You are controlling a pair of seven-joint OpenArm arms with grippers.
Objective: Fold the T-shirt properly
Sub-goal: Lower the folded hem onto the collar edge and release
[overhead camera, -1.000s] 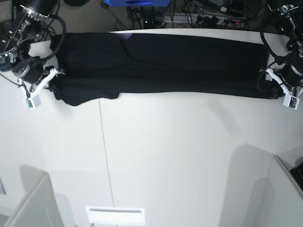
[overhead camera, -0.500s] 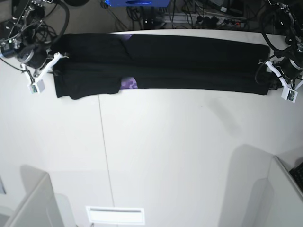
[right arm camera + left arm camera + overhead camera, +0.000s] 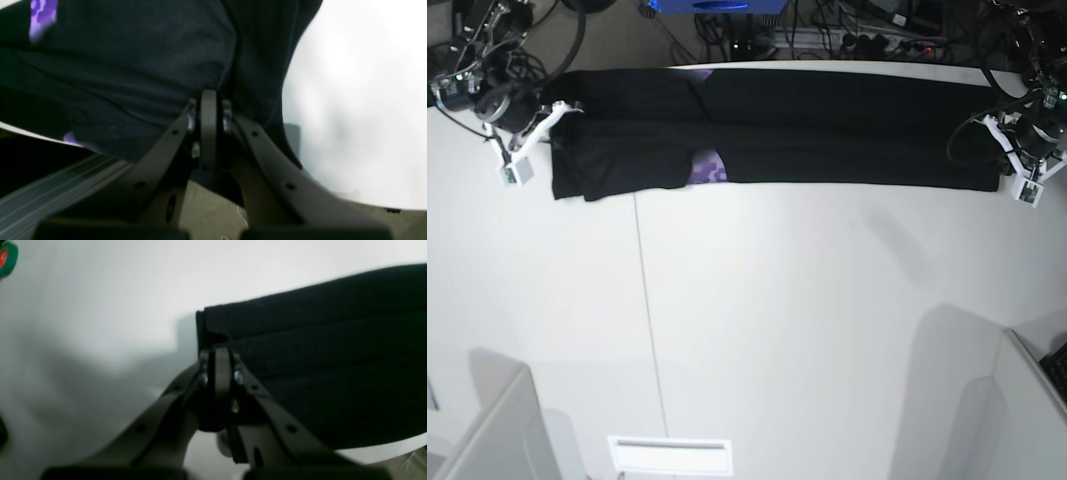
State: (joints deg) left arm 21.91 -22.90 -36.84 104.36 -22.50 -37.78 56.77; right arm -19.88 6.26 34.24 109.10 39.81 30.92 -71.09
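Along the far edge of the white table (image 3: 757,320), the T-shirt (image 3: 827,130) is stretched out as a long, narrow black band, reaching almost from one side of the base view to the other. A small patch of purple print is exposed near the lower edge of the band, left of its middle, and another sliver of purple shows at the top edge.

At the end of the band on the right of the base view, the left gripper (image 3: 1010,165) is seen against the cloth's corner. In the left wrist view the jaws of that gripper (image 3: 218,355) are pressed together, and the folded black edge of the T-shirt (image 3: 317,356) is pinched between them just at the tips, with the layered cloth spreading away to the right and bare table to the left.

At the opposite end, the right gripper (image 3: 545,122) is placed at the upper corner of the cloth. In the right wrist view the jaws of this gripper (image 3: 208,100) are likewise clamped together, with the black cloth (image 3: 133,66) gathered around and above the tips and draped down on both sides; purple print is visible at the upper left of that view. The white table is seen to the right of the cloth there.
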